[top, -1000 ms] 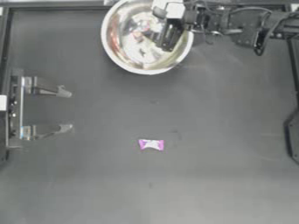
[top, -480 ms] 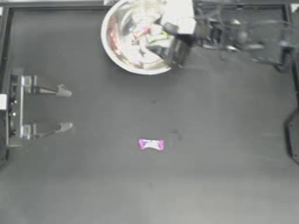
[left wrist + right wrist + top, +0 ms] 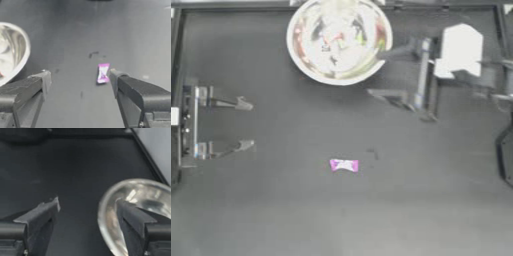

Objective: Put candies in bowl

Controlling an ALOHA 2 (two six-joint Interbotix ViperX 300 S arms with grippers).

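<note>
From above, one magenta candy (image 3: pixel 345 165) lies alone on the dark table (image 3: pixel 271 215), long axis running left to right, well apart from the bowl (image 3: pixel 302 62) at the top edge, where a few bright wrappers show inside. The right gripper (image 3: pixel 396 74) hangs just beside the bowl's right rim, jaws spread wide and empty; the left gripper (image 3: pixel 244 125) waits at the left side, equally open. Both look about as far from the candy. In the left wrist view the candy (image 3: pixel 103 72) lies beyond its jaws. In the right wrist view only the bowl's rim (image 3: pixel 103 210) shows between open jaws.
</note>
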